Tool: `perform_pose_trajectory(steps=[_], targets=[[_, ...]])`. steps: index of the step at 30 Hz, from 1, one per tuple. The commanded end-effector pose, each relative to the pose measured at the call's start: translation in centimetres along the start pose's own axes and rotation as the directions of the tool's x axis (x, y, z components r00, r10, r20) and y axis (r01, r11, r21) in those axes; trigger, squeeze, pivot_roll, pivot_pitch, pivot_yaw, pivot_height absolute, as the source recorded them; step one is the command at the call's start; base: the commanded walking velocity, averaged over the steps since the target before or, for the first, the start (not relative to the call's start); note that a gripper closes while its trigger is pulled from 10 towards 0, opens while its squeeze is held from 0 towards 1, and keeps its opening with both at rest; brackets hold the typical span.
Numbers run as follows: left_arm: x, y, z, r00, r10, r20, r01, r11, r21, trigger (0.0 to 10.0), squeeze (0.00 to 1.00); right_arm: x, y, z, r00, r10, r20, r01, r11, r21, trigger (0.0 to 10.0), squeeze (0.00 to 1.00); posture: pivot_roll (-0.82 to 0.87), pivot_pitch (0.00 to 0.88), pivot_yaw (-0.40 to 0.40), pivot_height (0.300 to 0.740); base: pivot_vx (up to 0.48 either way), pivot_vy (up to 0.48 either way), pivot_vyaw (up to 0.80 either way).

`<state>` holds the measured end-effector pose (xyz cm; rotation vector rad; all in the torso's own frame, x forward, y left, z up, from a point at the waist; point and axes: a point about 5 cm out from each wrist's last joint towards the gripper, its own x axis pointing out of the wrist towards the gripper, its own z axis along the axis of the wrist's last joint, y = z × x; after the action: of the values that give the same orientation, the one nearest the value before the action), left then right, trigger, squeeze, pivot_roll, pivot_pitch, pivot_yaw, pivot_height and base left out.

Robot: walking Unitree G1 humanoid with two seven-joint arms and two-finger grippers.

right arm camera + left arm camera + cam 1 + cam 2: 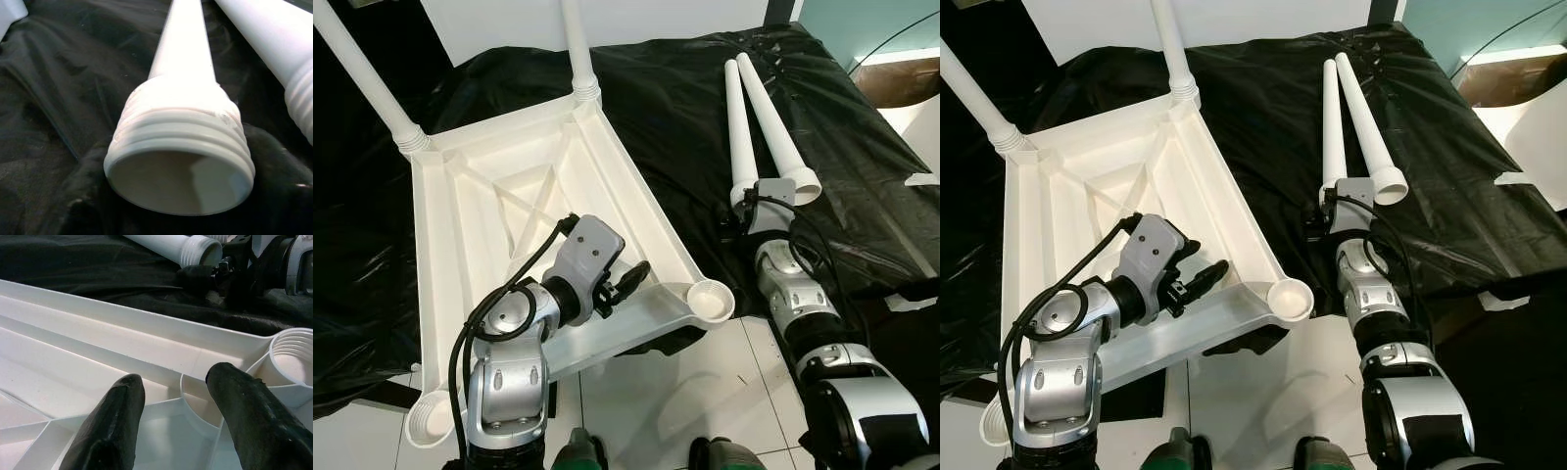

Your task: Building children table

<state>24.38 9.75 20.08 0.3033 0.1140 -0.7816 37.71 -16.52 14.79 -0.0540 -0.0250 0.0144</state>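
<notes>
- Looking down from the head views, the upturned white tabletop [524,211] lies on black sheeting [666,108] at the left, two legs already standing in its far corners. Two loose legs [1356,117] lie side by side at the right, long axes running near to far, threaded ends nearest the robot.
- The right gripper [759,211] sits at the near end of the left-hand loose leg — plainly the closer arm. The empty near-right socket [712,299] lies to its left.
- In the left wrist view, the left gripper [181,401] rests spread apart over the tabletop's ribs, holding nothing, just beside that socket [293,355].
- In the right wrist view, the leg's threaded mouth [181,161] — ridged, white, hollow — sits directly ahead; I cannot tell whether the fingers are clamped on it.
</notes>
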Motion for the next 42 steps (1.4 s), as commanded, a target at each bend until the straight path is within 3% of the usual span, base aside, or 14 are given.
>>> perform_pose_trajectory(steps=[1,2,8,9,10,11,21,22,23,35,36,37,41,42], targets=[[0.7,0.4,-0.1,0.972,0.233,0.012,-0.232,0.970,-0.073,10.0,0.00,0.2,-0.1,-0.1,1.000,0.000,-0.014,0.000,1.000,-0.004,2.9,0.00,0.12,0.132,0.063,0.740,0.000,0.000,0.00],[0.7,0.4,-0.1,0.973,0.232,0.013,-0.231,0.970,-0.071,10.0,0.00,0.3,-0.3,0.1,1.000,-0.002,-0.007,0.001,1.000,-0.010,0.0,0.00,0.12,0.129,0.063,0.740,0.000,0.000,0.00],[1.0,0.7,0.0,0.972,0.233,0.019,-0.231,0.971,-0.060,10.0,0.00,0.4,-0.7,0.6,1.000,-0.003,0.020,0.004,1.000,-0.014,0.0,0.00,0.11,0.113,0.063,0.740,0.000,0.000,0.00],[1.0,1.0,0.1,0.971,0.240,0.025,-0.238,0.969,-0.066,10.0,0.00,0.3,-0.5,1.1,0.998,0.008,0.064,-0.006,1.000,-0.019,5.1,0.00,0.11,0.112,0.062,0.740,0.000,0.000,0.00],[1.1,1.2,0.2,0.969,0.245,0.030,-0.242,0.968,-0.072,10.0,0.00,0.1,-0.4,1.4,0.995,0.016,0.095,-0.014,1.000,-0.024,5.1,0.00,0.11,0.112,0.062,0.740,0.000,0.000,0.00],[1.1,1.7,0.3,0.967,0.253,0.039,-0.249,0.965,-0.088,10.0,0.00,-0.1,-0.2,1.9,0.990,0.039,0.137,-0.035,0.999,-0.031,10.0,0.00,0.10,0.102,0.057,0.740,0.000,0.000,0.00],[1.5,7.1,1.1,0.951,0.290,0.107,-0.258,0.936,-0.238,10.0,0.00,-2.5,2.0,5.3,0.896,0.240,0.373,-0.177,0.965,-0.195,10.0,0.00,0.07,0.074,0.049,0.740,0.000,0.000,0.00],[1.5,8.1,1.6,0.946,0.295,0.134,-0.249,0.926,-0.286,10.0,0.78,-2.9,2.6,5.9,0.872,0.278,0.403,-0.195,0.952,-0.234,10.0,0.00,0.06,0.066,0.050,0.740,0.000,0.000,0.00],[1.6,8.9,2.0,0.941,0.297,0.160,-0.233,0.915,-0.330,10.0,1.00,-3.2,3.1,6.5,0.852,0.307,0.424,-0.211,0.942,-0.260,10.0,0.00,0.05,0.060,0.050,0.740,0.000,0.000,0.00],[3.1,12.4,3.9,0.933,0.233,0.274,-0.071,0.866,-0.495,10.0,1.00,-4.3,5.2,8.1,0.765,0.443,0.467,-0.271,0.879,-0.392,10.0,0.00,0.03,0.042,0.038,0.740,0.000,0.000,0.00],[3.5,12.4,4.1,0.938,0.205,0.281,-0.033,0.857,-0.514,10.0,0.38,-4.5,5.5,8.1,0.758,0.457,0.465,-0.283,0.873,-0.397,10.0,0.00,0.03,0.041,0.038,0.740,0.000,0.000,0.00],[3.8,12.4,4.2,0.941,0.174,0.289,0.007,0.847,-0.532,10.0,0.00,-4.7,5.7,7.9,0.754,0.469,0.461,-0.294,0.868,-0.401,10.0,0.00,0.03,0.041,0.039,0.740,0.000,0.000,0.00],[4.3,12.3,4.4,0.943,0.153,0.296,0.038,0.833,-0.553,10.0,0.00,-5.0,6.1,7.7,0.748,0.484,0.454,-0.308,0.859,-0.408,10.0,0.00,0.03,0.041,0.039,0.740,0.000,0.000,0.00],[5.1,12.3,4.9,0.937,0.121,0.328,0.113,0.783,-0.612,10.0,0.00,-5.7,6.9,7.2,0.735,0.516,0.441,-0.337,0.842,-0.422,10.0,0.00,0.02,0.044,0.040,0.740,0.000,0.000,0.00]])
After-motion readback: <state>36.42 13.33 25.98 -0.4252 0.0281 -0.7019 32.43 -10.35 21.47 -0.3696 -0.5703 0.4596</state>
